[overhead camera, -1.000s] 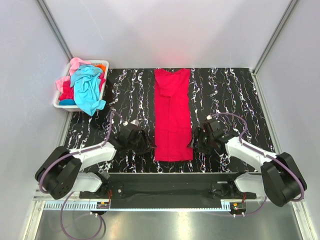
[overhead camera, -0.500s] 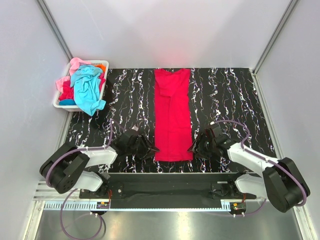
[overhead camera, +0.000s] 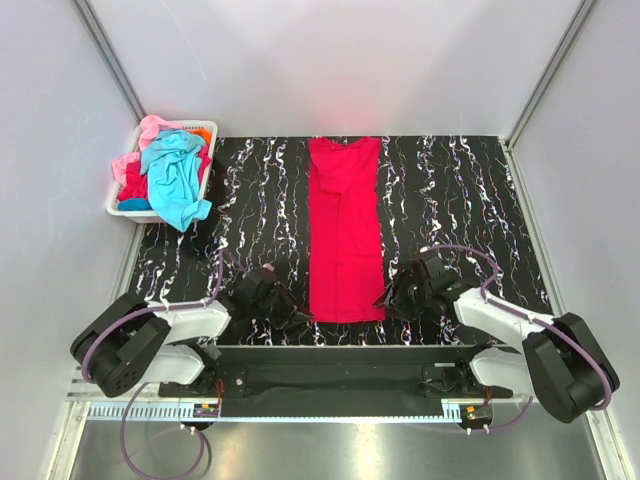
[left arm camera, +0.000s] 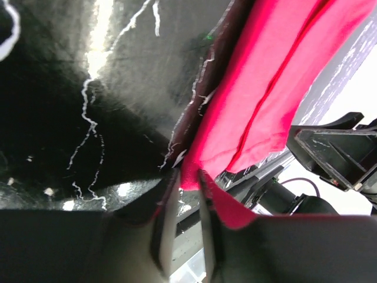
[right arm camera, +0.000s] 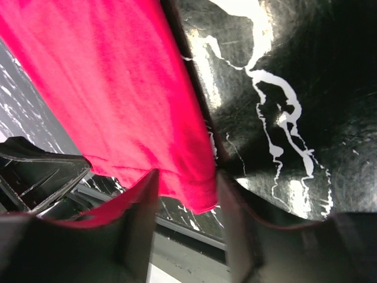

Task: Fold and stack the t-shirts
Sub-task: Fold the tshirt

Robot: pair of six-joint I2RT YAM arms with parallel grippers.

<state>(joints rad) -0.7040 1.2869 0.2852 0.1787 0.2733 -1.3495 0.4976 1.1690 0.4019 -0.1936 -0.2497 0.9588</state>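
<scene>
Down the middle of the black, white-veined surface (overhead camera: pixel 450 200) lies the crimson-red cloth t-shirt (overhead camera: pixel 345 230). It is folded lengthwise into a long narrow strip that runs from the far edge almost to the near edge, with the hem end nearest the arms.

At the hem's left corner, the left fingers (left arm camera: pixel 166 230) stand narrow, and the red corner fills the slim gap between them, so they look pinched on the cloth. At the hem's right corner, the right fingers (right arm camera: pixel 235 236) stand wider. They straddle the corner with cloth between them but do not look clamped. Both arms reach in low over the surface from the near edge.

In the far-left corner, well apart from the strip, sits a white plastic basket (overhead camera: pixel 116 208). It is heaped with a turquoise t-shirt (overhead camera: pixel 175 175), a pink t-shirt (overhead camera: pixel 150 128) and a glimpse of an orange t-shirt (overhead camera: pixel 203 135), all unfolded.

The step in hand appears to be gripping the two hem corners for the crosswise fold. The task is at an early stage: one shirt is half folded and nothing is stacked.

The next move likely calls for the right fingers to close firmly on every layer at their corner. Both arms should then lift together and carry the hem evenly toward the far edge, laying it over the collar end. If one side grips fewer layers or lags behind, the strip could skew or fall open.
</scene>
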